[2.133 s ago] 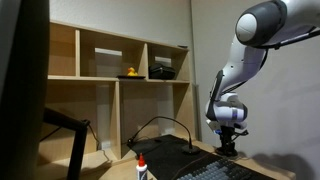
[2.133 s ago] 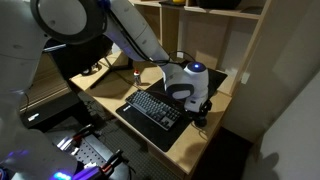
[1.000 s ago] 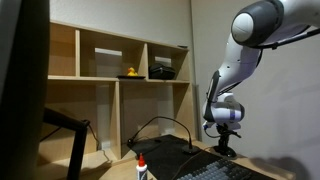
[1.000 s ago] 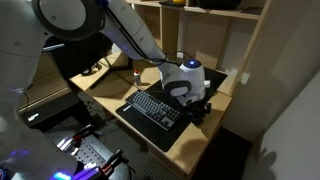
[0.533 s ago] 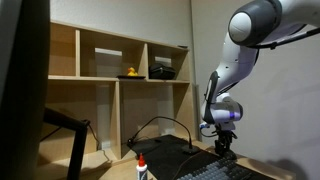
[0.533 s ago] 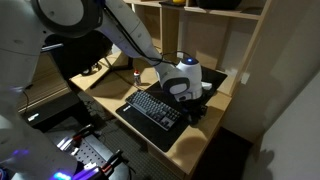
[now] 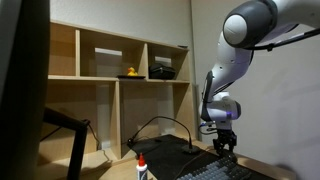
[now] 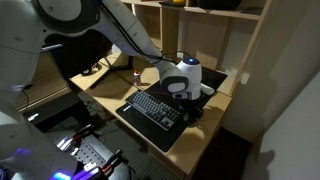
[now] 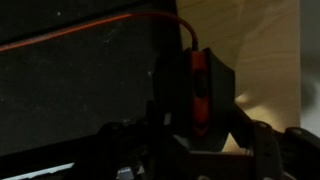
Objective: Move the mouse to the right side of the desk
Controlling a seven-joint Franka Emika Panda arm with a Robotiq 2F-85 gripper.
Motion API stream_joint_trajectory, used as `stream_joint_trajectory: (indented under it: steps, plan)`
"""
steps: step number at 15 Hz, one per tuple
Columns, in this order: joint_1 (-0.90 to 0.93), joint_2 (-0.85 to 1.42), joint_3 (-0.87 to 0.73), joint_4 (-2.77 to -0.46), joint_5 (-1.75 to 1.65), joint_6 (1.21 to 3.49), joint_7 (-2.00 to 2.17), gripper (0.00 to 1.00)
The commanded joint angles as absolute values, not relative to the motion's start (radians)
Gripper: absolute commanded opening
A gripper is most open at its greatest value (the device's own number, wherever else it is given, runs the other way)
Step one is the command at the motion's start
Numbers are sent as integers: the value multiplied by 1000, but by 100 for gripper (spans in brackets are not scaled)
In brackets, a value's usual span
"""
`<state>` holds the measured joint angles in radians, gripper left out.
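Mouse (image 9: 196, 85) — black, red-striped — clamped between the tool's (image 9: 200, 128) jaws

Exterior views: low, level, facing shelf unit (image 7: 115, 110); high, looking down on keyboard (image 8: 155, 108); both share arm (image 7: 222, 70); wrist view hugs mouse (image 9: 185, 90)

Keyboard (image 8: 154, 108) lies on the desk (image 8: 152, 132), with the mouse (image 9: 198, 92) just beside its end, between the fingers of the gripper (image 8: 196, 107). Shelf unit (image 7: 115, 110) stands behind the desk. Duck (image 7: 130, 72) sits in its middle upper compartment.
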<state>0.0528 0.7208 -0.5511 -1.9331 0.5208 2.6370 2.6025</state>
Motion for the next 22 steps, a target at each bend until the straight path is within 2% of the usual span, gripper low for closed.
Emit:
stream_joint_trajectory:
  steps: [1, 4, 9, 13, 18, 22]
  plan:
    - [228, 798, -744, -1929, 648, 2594, 2602, 45]
    - [221, 788, -726, -1927, 578, 2593, 2596, 45]
    - [0, 684, -459, -1926, 426, 2667, 2553, 45]
    - [-109, 667, -350, -1914, 399, 2669, 2532, 45]
    - [-159, 655, -317, -1905, 365, 2590, 2523, 45]
    - [-122, 661, -383, -1885, 246, 2446, 2618, 45]
